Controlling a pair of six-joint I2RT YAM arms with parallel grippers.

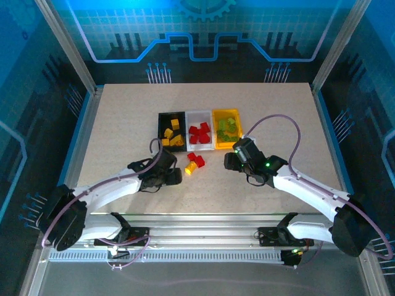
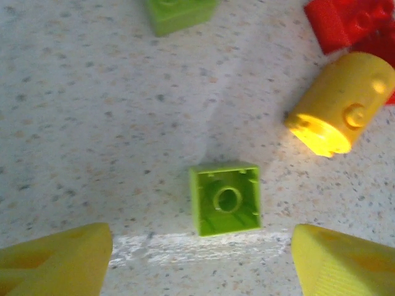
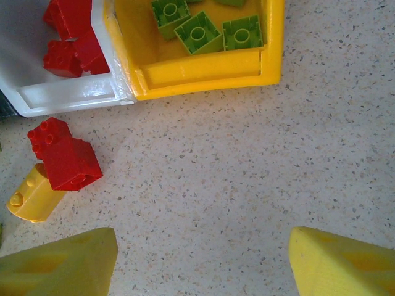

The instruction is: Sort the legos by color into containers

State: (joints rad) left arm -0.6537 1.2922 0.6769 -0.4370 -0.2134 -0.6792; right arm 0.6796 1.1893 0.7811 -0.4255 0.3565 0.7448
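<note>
A lime green lego (image 2: 226,198) lies studs-down on the table, just beyond and between the yellow fingers of my left gripper (image 2: 202,259), which is open and touches nothing. A second green lego (image 2: 180,12) lies farther off. To the right are a yellow round lego (image 2: 338,105) and red legos (image 2: 352,21). The containers stand in a row: black bin (image 1: 172,148) with yellow legos, white bin (image 1: 200,147) with red ones, yellow bin (image 1: 226,111) with green ones. My right gripper (image 3: 203,259) hovers open over bare table in front of the yellow bin (image 3: 203,71).
Loose red legos (image 3: 65,157) and the yellow round one (image 3: 31,197) lie left of my right gripper, near the white bin's corner (image 3: 68,98). Seen from above, my left gripper (image 1: 173,176) and right gripper (image 1: 229,161) flank this small pile (image 1: 194,163).
</note>
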